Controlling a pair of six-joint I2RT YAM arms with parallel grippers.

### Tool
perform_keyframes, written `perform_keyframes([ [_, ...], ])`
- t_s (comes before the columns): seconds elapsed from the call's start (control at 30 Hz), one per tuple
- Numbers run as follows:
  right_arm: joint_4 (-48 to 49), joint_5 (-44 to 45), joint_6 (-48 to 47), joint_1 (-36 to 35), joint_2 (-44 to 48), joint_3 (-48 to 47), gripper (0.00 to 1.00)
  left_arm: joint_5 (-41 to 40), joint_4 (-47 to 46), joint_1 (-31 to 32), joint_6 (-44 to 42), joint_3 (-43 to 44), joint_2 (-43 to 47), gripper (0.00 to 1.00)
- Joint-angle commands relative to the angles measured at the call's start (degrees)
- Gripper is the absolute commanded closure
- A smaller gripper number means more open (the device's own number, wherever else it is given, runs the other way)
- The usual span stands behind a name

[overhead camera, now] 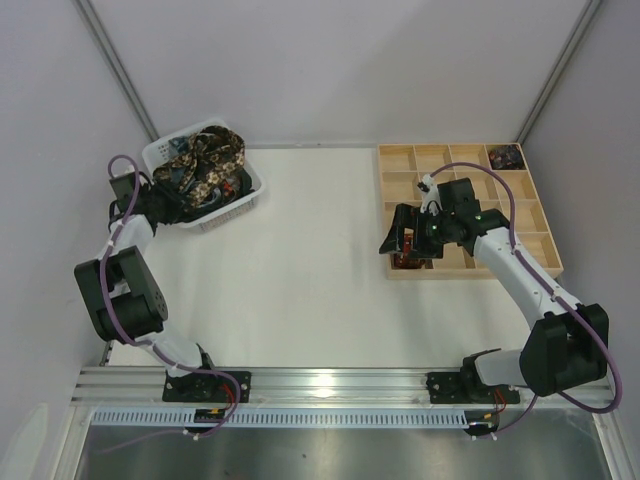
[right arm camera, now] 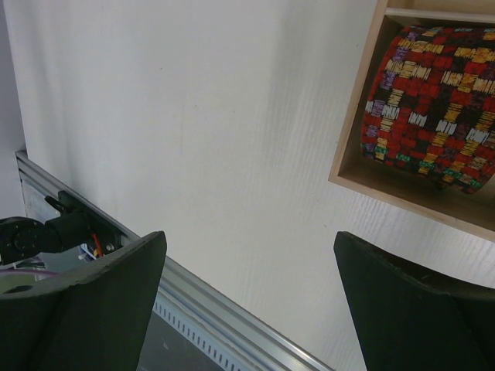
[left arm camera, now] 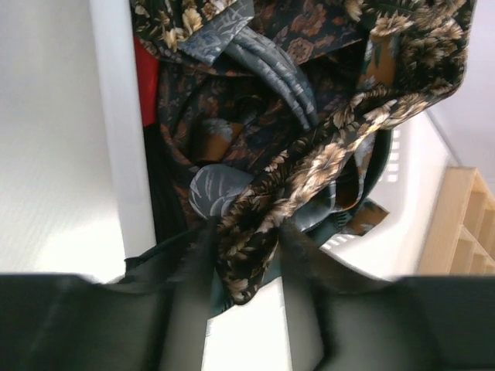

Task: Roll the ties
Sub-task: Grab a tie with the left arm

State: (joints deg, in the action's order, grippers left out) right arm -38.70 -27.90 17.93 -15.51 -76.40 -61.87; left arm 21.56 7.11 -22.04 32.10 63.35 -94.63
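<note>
Left claw (left arm camera: 244,251) is in the white basket (left arm camera: 116,116), its fingers either side of a fold of the brown flowered tie (left arm camera: 309,170) — clamped or not, can't tell, too blurred. The ties are tangled, so a pull may drag the grey tie (left arm camera: 271,69) along or tip the basket. Right claw (right arm camera: 249,239) gapes wide beside the wooden tray (right arm camera: 357,154) — rolled red tie (right arm camera: 433,108) inside.

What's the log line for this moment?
left gripper: astride floral tie in basket, grip unclear | right gripper: open, empty, beside tray | red rolled tie: in tray corner compartment
</note>
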Motion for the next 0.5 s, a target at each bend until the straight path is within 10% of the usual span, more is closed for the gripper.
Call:
perform_keyframes([
  [0.0, 0.90, -0.05, -0.53, 0.30, -0.15, -2.82, 0.02, 2.96, -4.91, -0.63, 0.86, 2.12, -0.12, 0.67],
  [0.1, 0.55, 0.39, -0.71, 0.21, 0.02, -3.17, 0.02, 3.93, -6.67, -0.63, 2.70, 3.18, 1.54, 1.00],
  [0.47, -2.08, 1.44, -1.06, 0.13, 0.20, -4.76, 0.03, 4.19, -4.14, 2.70, 14.48, 13.62, 18.94, 1.00],
])
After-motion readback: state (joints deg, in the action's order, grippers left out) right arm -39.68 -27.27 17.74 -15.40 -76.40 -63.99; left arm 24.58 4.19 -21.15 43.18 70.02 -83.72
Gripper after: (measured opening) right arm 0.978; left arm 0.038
